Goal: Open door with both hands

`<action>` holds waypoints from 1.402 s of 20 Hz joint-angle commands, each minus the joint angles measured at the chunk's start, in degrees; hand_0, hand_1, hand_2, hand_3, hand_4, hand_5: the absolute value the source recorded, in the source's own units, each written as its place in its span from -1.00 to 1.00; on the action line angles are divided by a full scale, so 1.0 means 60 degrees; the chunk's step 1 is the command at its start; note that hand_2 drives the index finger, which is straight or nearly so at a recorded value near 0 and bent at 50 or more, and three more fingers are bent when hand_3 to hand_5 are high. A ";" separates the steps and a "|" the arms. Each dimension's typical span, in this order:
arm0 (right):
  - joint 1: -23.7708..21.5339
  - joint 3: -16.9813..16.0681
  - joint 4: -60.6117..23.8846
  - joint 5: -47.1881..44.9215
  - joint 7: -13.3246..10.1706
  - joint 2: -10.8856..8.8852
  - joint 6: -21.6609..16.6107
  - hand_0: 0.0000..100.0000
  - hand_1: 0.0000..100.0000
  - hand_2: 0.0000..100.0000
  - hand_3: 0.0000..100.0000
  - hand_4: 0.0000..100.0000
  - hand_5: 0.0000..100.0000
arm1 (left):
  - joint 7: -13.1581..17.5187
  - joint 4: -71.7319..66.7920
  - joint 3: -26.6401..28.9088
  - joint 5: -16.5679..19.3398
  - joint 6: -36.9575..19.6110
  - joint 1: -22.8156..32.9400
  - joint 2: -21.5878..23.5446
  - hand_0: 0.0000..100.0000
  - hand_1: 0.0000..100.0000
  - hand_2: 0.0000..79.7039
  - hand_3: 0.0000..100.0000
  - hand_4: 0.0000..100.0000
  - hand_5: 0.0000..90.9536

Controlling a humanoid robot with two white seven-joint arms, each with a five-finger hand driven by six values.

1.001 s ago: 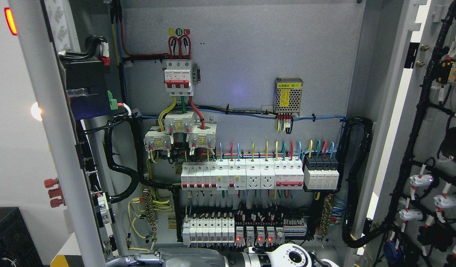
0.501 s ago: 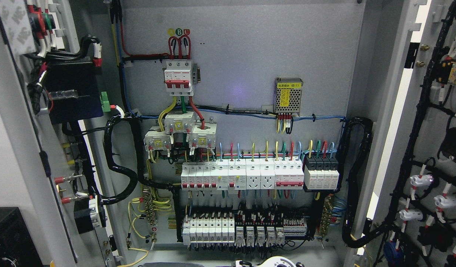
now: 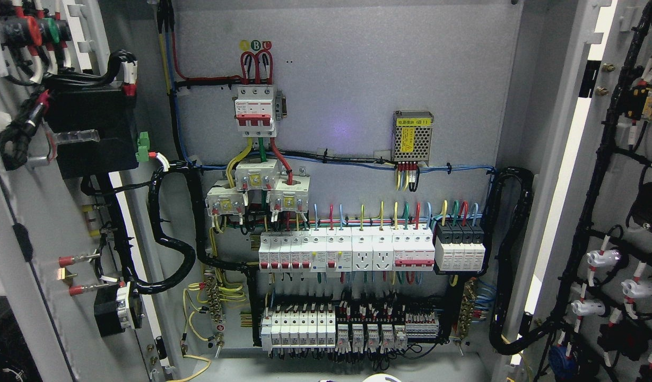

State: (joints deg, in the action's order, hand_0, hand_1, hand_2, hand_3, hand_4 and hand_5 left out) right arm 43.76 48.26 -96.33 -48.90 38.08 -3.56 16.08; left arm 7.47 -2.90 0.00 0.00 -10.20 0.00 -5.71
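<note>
- Both doors, left door (image 3: 39, 276) and right door (image 3: 623, 212), stand wide beside the breaker panel (image 3: 352, 254).
- Hands unseen; fingers' state cannot be told.
- Advice: withdraw clear of the door wiring.

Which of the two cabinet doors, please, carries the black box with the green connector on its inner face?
The left door: its black box has the green connector. The right door carries wired white fittings instead.
</note>
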 commanded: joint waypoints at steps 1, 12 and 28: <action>0.0001 -0.0001 0.0292 0.0005 -0.0106 0.0534 0.0045 -0.89 -0.71 -1.00 -1.00 -1.00 -1.00 | 0.0000 0.0000 0.0190 -0.0117 0.0001 0.0322 0.0000 -0.76 0.11 -1.00 -1.00 -1.00 -1.00; -0.0013 0.0014 0.0307 0.0561 -0.0106 0.0783 0.0074 -0.89 -0.71 -1.00 -1.00 -1.00 -1.00 | 0.0000 0.0000 0.0176 -0.0117 0.0001 0.0308 0.0000 -0.76 0.11 -1.00 -1.00 -1.00 -1.00; -0.0013 -0.0030 0.0497 0.0679 -0.0091 0.0871 0.0162 -0.89 -0.71 -1.00 -1.00 -1.00 -1.00 | 0.0015 0.2588 -0.0893 -0.0088 0.0001 0.0819 0.0102 -0.76 0.11 -1.00 -1.00 -1.00 -1.00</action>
State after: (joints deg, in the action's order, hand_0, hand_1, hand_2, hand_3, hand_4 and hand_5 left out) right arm 43.86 48.58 -94.39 -44.87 37.21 0.67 17.19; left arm 7.59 0.59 -1.17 0.00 -10.04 1.94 -5.59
